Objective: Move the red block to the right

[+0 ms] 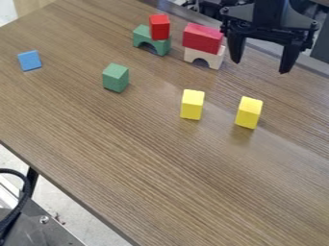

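Near the top middle, a small red block (159,27) is being held up by a green arch (142,36). To the right, a bigger red block (202,38) is being held up by a white arch (216,58). At the upper right, the black gripper (259,67) is being pointed down, and its two fingers are being held wide apart, with a gap between.
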Motion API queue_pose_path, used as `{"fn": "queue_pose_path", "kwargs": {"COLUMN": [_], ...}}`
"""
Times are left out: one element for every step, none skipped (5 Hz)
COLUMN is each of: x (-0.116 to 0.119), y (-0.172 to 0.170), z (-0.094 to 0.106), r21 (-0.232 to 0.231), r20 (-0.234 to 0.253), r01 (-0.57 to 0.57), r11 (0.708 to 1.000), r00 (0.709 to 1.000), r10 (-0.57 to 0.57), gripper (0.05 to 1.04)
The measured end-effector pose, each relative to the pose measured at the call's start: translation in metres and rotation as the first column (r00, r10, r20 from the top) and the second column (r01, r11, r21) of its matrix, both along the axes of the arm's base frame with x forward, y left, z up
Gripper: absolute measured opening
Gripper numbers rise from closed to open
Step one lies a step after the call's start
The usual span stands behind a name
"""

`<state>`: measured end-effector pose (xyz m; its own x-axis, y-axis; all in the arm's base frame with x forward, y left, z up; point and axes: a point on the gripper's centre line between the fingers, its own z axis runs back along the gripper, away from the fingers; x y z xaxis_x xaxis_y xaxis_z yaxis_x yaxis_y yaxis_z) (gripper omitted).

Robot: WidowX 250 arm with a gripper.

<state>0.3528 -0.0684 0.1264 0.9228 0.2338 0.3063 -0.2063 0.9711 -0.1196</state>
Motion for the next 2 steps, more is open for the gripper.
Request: {"fn": "queue_pose_path", "kwargs": {"x": [-0.003,0.016], "y": [-0.001,0.005], "z": [-0.014,-0.021], "r21": [0.004,-0.043], "r20": [-0.043,-0.087], "r01": [0.000,-0.085], "r11": [1.000,0.995], "r00": [0.999,0.993], "r10": [0.000,0.081], "gripper": [0.999,1.000]}}
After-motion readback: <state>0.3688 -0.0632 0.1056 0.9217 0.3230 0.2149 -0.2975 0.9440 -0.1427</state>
